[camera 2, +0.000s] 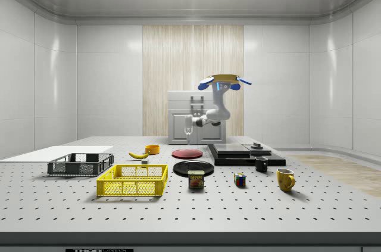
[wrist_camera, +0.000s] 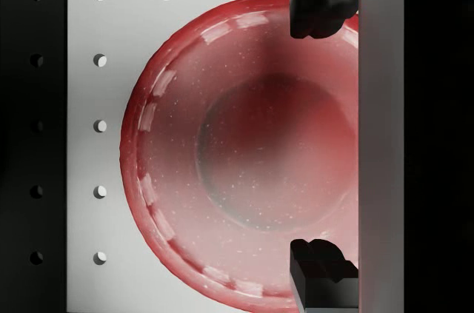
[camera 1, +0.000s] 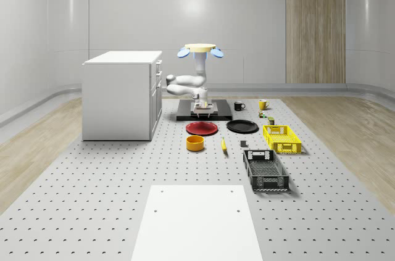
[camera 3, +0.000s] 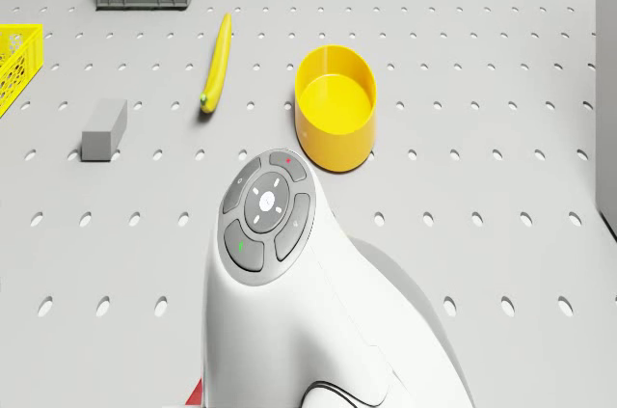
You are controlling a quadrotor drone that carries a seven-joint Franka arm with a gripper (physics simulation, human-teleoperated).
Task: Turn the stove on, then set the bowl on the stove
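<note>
1. A grey pegboard table [camera 1: 92,199] fills a pale room; a white cabinet [camera 1: 120,94] stands at the whole-scene view's left, towards the back.
2. The drone [camera 1: 200,49] hovers above the flat black stove [camera 1: 185,115], near its front edge, with its white arm [camera 1: 188,82] folded down beneath it.
3. Just in front of the stove lies a red plate [camera 1: 202,128], with a black plate [camera 1: 242,126] beside it.
4. The gripper [wrist_camera: 324,135] hangs above the red plate's middle, fingers spread wide apart and holding nothing.
5. The yellow bowl [camera 1: 195,143] sits on the table in front of the red plate, apart from it, with a banana [camera 3: 216,63] near it.
6. Risk: the gripper looks aimed at the red plate rather than at the stove's control or the bowl. Descending here would likely grip the wrong dish or strike it, and the stove may go unswitched.
</note>
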